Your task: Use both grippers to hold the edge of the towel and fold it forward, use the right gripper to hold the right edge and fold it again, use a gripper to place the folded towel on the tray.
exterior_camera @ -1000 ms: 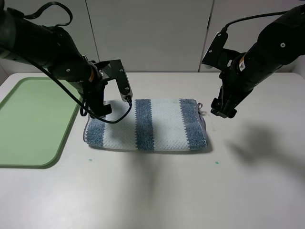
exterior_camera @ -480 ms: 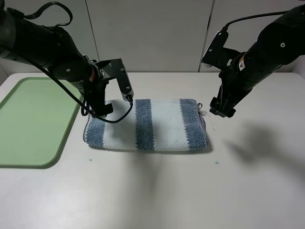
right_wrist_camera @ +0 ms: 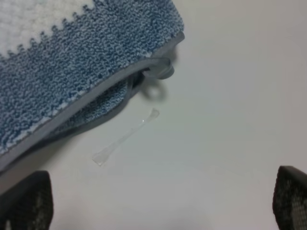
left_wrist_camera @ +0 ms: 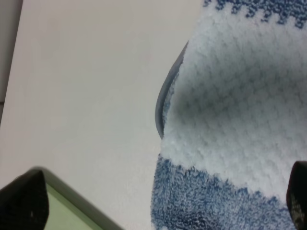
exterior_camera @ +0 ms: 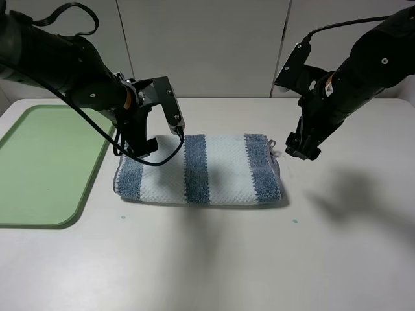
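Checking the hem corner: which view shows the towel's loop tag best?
Right wrist: the loop tag is close up and sharp at a corner of the towel. Exterior high shows it as a tiny speck; left wrist shows only the towel's other end.

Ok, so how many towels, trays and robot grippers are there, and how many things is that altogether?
towel: 1
tray: 1
grippers: 2, the left gripper and the right gripper
Total: 4
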